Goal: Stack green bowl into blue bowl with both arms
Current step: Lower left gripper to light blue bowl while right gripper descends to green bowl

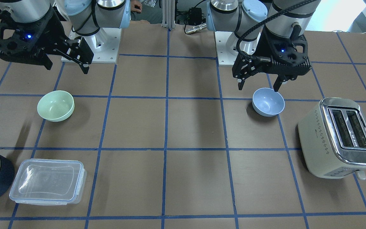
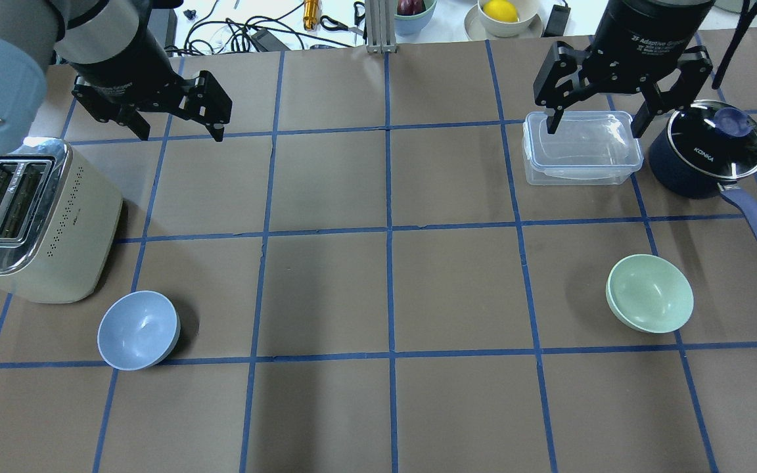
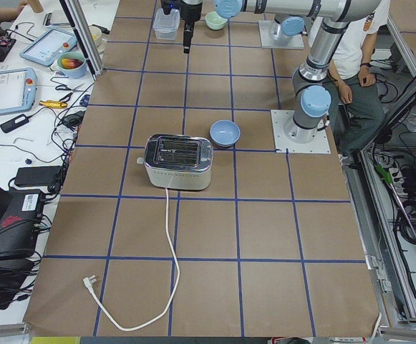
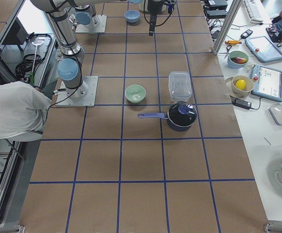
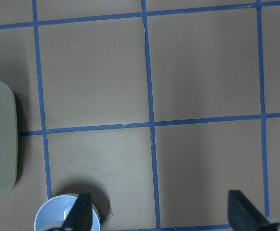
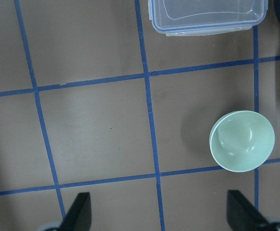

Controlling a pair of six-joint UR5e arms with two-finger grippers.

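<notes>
The green bowl (image 2: pixel 649 293) stands upright and empty on the table's right side; it also shows in the front view (image 1: pixel 56 105) and the right wrist view (image 6: pixel 242 141). The blue bowl (image 2: pixel 138 330) stands upright and empty on the left side, next to the toaster, and shows in the front view (image 1: pixel 268 101) and the left wrist view (image 5: pixel 53 216). My left gripper (image 2: pixel 178 131) hangs open and empty high above the table, beyond the blue bowl. My right gripper (image 2: pixel 595 126) hangs open and empty high above the table, beyond the green bowl.
A cream toaster (image 2: pixel 30 223) stands at the left edge beside the blue bowl. A clear lidded container (image 2: pixel 579 148) and a dark navy saucepan (image 2: pixel 707 154) with a glass lid stand at the far right. The brown table (image 2: pixel 385 295) carries a blue tape grid.
</notes>
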